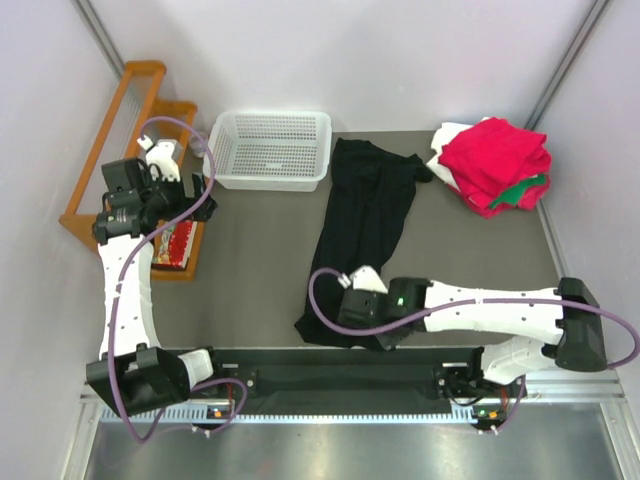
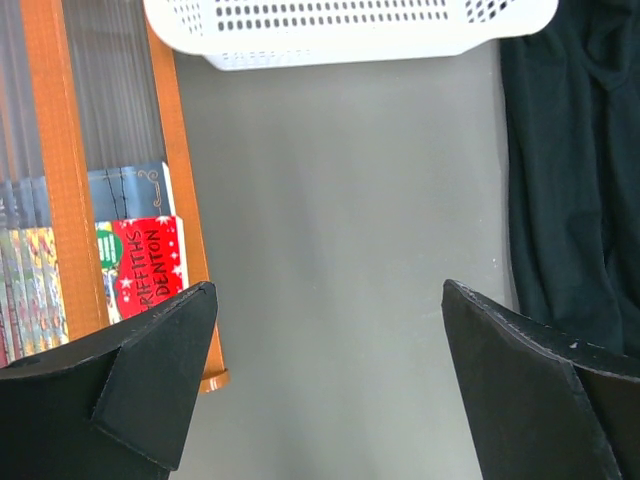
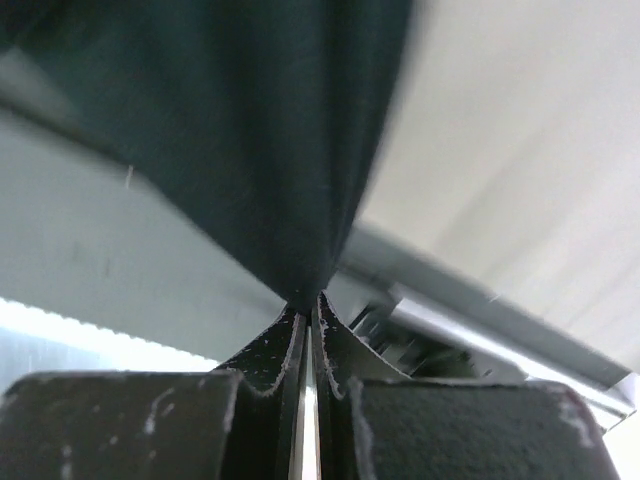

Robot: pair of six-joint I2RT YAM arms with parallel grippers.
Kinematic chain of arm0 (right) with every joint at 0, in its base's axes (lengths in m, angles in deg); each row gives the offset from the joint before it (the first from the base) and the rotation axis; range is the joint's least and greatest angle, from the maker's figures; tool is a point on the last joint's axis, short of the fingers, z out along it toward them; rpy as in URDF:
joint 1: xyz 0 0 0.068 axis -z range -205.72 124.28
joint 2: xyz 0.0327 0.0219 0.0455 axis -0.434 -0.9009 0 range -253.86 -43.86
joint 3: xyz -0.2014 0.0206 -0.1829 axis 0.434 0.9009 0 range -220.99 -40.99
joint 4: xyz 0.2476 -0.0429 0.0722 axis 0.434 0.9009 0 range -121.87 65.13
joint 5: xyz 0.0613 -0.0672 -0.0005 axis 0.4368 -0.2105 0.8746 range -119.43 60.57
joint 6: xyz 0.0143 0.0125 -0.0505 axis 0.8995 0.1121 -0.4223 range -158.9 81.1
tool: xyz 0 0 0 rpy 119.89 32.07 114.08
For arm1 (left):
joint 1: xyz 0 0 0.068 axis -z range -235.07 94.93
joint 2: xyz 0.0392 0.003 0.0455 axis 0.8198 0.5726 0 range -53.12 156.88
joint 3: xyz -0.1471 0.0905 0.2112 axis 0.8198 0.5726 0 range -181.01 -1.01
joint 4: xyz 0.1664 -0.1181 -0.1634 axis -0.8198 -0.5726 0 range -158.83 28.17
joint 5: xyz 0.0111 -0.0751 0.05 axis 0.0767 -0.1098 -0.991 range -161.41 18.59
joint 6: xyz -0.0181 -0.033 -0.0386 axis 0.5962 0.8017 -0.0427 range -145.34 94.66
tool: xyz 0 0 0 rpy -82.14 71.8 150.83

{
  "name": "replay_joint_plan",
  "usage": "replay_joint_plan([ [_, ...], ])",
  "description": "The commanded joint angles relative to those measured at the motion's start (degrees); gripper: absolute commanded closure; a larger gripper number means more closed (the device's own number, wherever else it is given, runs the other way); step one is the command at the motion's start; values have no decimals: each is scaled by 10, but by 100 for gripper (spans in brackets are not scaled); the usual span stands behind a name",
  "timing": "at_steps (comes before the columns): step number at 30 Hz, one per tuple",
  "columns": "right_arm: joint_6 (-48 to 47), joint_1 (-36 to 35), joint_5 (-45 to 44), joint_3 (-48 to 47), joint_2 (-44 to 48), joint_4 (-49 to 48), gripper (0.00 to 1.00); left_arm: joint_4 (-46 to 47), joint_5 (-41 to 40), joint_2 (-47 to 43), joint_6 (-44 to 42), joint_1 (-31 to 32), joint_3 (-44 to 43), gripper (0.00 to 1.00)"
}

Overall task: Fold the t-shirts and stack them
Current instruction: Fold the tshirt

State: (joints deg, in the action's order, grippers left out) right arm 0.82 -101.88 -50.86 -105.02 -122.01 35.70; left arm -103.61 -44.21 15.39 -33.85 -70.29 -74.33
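The black t-shirt [image 1: 365,225] lies in a long narrow strip from the basket down to the near table edge. My right gripper [image 1: 352,318] is shut on its near end; in the right wrist view the black cloth [image 3: 260,150] hangs from the closed fingertips [image 3: 310,305]. A stack of folded t-shirts [image 1: 495,165], red on top with green and white showing, sits at the far right. My left gripper [image 1: 175,172] is open and empty at the far left, above bare table [image 2: 330,300]; the black shirt's edge [image 2: 575,180] shows to its right.
A white perforated basket [image 1: 268,150] stands at the far centre-left, also in the left wrist view [image 2: 340,30]. An orange wooden rack [image 1: 130,150] with books [image 2: 140,265] stands on the table at its left edge. A metal rail [image 1: 350,375] runs along the near edge.
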Motion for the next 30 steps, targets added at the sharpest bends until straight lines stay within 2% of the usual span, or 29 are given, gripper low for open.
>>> replay_joint_plan([
  [1,24,-44,92,15,10,-7,99,-4,19,3,-6,-1,-32,1],
  [6,-30,-48,76,-78,-38,-18,98,-3,18,10,-2,-2,-37,1],
  [10,-85,-48,86,-184,-134,-50,97,-6,15,10,-2,-1,-46,1],
  [16,-142,-48,125,-246,-273,-104,95,-15,10,10,-5,-1,-64,1],
  [19,-147,-47,139,-248,-324,-105,90,-19,2,7,-14,-1,-66,1],
  [21,-142,-44,140,-244,-328,-105,80,-21,-7,2,-23,-1,-62,1],
  [22,-138,-41,139,-238,-325,-104,72,-21,-8,0,-26,-2,-60,1],
  [23,-136,-36,138,-236,-321,-103,59,-20,-9,-1,-26,-1,-55,1],
  [25,-132,-26,129,-239,-295,-99,50,-16,-8,-1,-26,-2,-51,1],
  [26,-131,-22,125,-242,-284,-97,42,-15,-7,0,-22,-1,-47,1],
  [29,-134,-1,112,-256,-225,-90,31,-7,-2,0,-15,-1,-41,1],
  [30,-137,9,111,-267,-214,-85,31,-5,2,0,-14,-1,-40,1],
])
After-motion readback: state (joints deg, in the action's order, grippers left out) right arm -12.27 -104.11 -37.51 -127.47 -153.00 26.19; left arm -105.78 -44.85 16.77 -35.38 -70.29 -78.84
